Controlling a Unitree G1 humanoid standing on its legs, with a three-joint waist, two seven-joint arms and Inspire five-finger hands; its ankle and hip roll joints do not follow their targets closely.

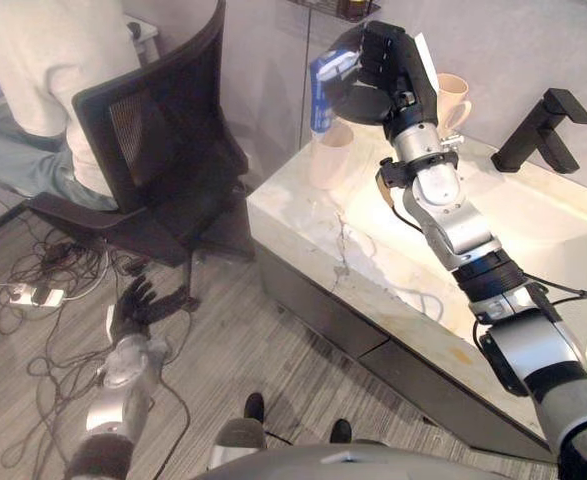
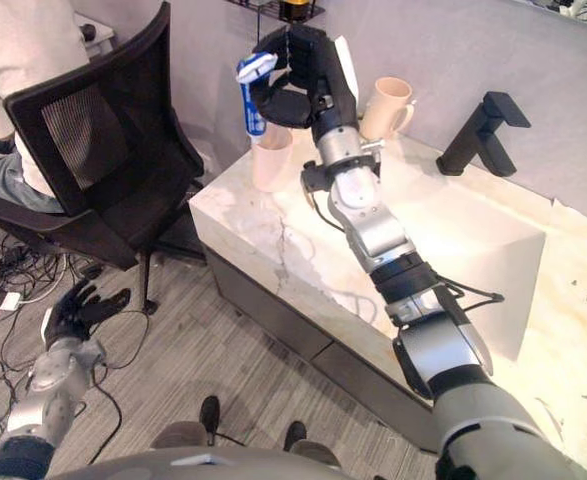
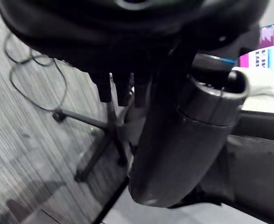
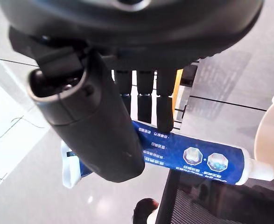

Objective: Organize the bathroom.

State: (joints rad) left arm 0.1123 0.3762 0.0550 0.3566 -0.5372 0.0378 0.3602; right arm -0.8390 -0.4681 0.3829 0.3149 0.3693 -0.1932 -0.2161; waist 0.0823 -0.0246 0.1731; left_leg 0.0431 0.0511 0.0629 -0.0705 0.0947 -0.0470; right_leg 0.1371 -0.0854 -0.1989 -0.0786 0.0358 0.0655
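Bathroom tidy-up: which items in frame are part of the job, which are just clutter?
Job items:
- toothpaste tube, gripped by the right hand
- pink cup below the tube, on the marble counter
- peach mug

Just around:
- black faucet
- office chair with a person seated
- left hand, idle over the floor

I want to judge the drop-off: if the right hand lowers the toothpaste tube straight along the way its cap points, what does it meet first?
Most likely the open mouth of the pink cup: the right hand holds the toothpaste tube cap-down just above it. Depth is hard to confirm.
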